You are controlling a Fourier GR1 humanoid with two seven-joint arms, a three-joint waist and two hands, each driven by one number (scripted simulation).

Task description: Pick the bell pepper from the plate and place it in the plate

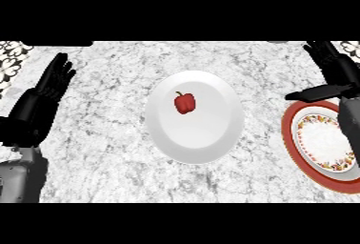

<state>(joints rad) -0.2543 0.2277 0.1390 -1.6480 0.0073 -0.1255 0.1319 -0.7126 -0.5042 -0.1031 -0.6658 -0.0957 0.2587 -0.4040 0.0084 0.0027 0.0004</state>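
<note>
fingers of both black hands are straight and apart, holding nothing. the left hand [42, 95] rests open at the left edge; the right hand [337, 71] is raised over the red-rimmed plate [299, 143] at the right. the bell pepper [184, 103] lies on the white plate [204, 138] mid-counter [105, 157].

Left hand [44, 97]: I see it at the view's left edge, fingers straight and pointing up, holding nothing.
Left forearm [20, 178]: grey, entering from the lower left corner.
Right hand [337, 71]: at the upper right edge, fingers straight, thumb out toward centre, holding nothing.
</note>
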